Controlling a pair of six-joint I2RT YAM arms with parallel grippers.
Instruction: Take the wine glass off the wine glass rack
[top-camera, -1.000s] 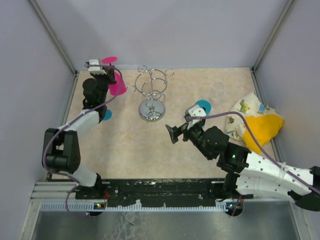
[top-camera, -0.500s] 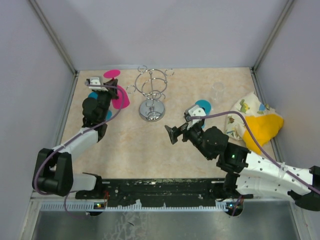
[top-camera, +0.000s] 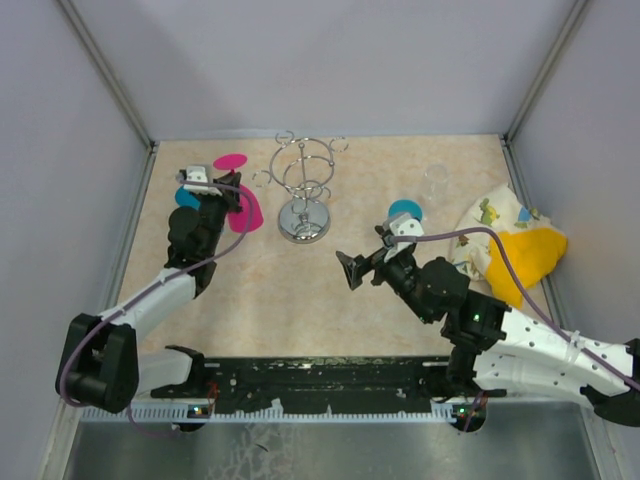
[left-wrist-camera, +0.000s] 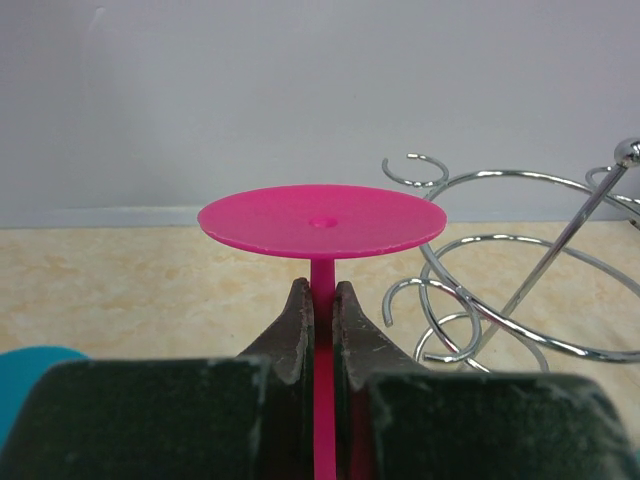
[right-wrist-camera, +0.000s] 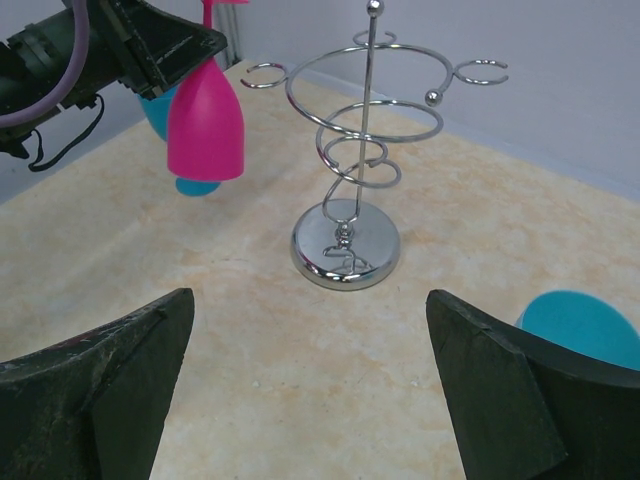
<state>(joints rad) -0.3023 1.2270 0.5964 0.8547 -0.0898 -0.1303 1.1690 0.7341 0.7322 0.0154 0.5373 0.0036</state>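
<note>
The pink plastic wine glass (top-camera: 246, 210) hangs upside down, foot up, clear of and to the left of the wine glass rack (top-camera: 303, 185). My left gripper (top-camera: 226, 190) is shut on its stem. In the left wrist view the fingers (left-wrist-camera: 296, 320) pinch the stem (left-wrist-camera: 323, 272) just under the round foot, with the rack's loops (left-wrist-camera: 510, 270) to the right. The right wrist view shows the pink bowl (right-wrist-camera: 205, 125) above the table, left of the rack (right-wrist-camera: 346, 245). My right gripper (top-camera: 368, 258) is open and empty, in front of the rack's base.
A teal glass (top-camera: 404, 211) lies right of the rack, and another teal one (top-camera: 187, 197) sits by the left arm. A clear glass (top-camera: 436, 175) stands at back right. A patterned and yellow cloth (top-camera: 510, 245) lies along the right wall.
My left gripper has carried the pink glass down and toward the near side, away from the back wall, staying left of the rack. The right arm has shifted slightly to the right.
</note>
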